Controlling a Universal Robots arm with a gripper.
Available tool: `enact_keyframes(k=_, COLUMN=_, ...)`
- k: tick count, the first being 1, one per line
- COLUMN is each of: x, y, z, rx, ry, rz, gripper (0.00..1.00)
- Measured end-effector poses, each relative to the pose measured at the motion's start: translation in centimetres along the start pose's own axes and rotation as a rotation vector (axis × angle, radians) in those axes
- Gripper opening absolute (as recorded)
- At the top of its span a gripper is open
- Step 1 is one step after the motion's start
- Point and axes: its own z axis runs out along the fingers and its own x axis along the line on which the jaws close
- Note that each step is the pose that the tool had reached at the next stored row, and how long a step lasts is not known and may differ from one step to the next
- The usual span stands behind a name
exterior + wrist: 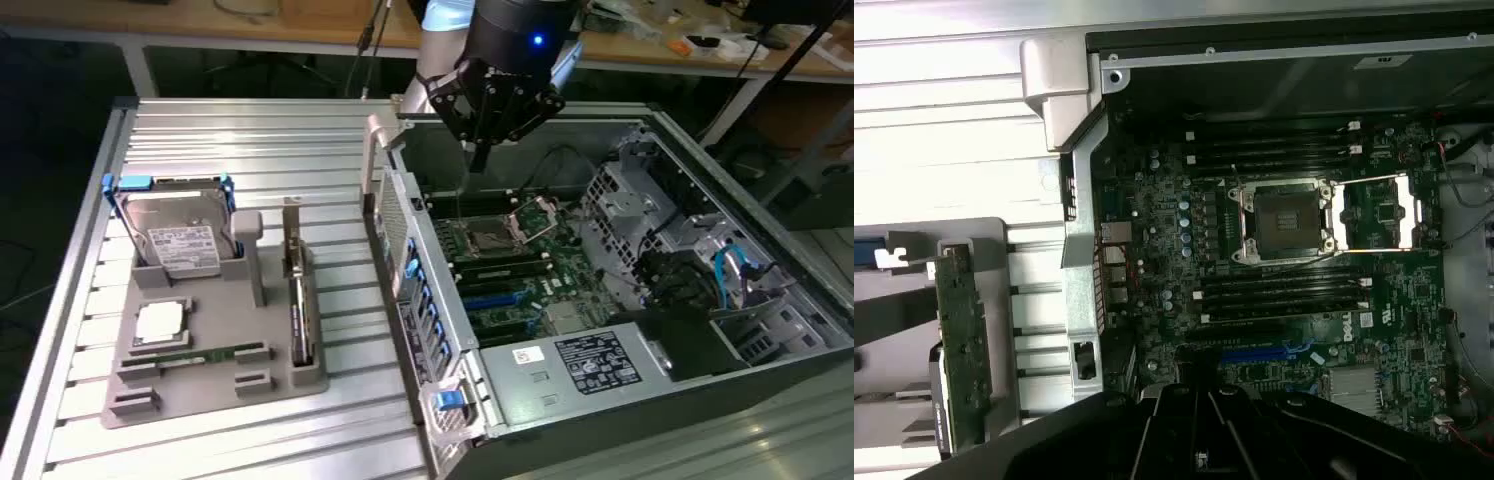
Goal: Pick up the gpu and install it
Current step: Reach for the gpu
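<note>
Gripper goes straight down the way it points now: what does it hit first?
Most likely the motherboard inside the open case, somewhere around the blue slot. The shut gripper is empty, and nothing shows in between. The exact spot is uncertain because depth is hard to judge.

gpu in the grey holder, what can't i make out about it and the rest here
1. gpu: exterior view, edge-on in the holder, so its face is hidden.
2. hard drive label: exterior view, print too small to read.
3. motherboard beyond the blue slot: wrist view, covered by the gripper.
</note>
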Motion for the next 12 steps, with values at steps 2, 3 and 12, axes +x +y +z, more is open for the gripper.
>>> enact_keyframes(k=2, x=-0.01, y=-0.12, z=0.00, rx=0.0000, ry=-0.0001, rz=0.000, gripper=0.11)
enact_keyframes(k=3, x=-0.01, y=-0.14, z=0.00, rx=0.0000, ry=0.0000, rz=0.000, gripper=0.11)
enact_keyframes(k=12, x=-0.01, y=-0.14, z=0.00, rx=0.0000, ry=0.0000, rz=0.000, gripper=0.11)
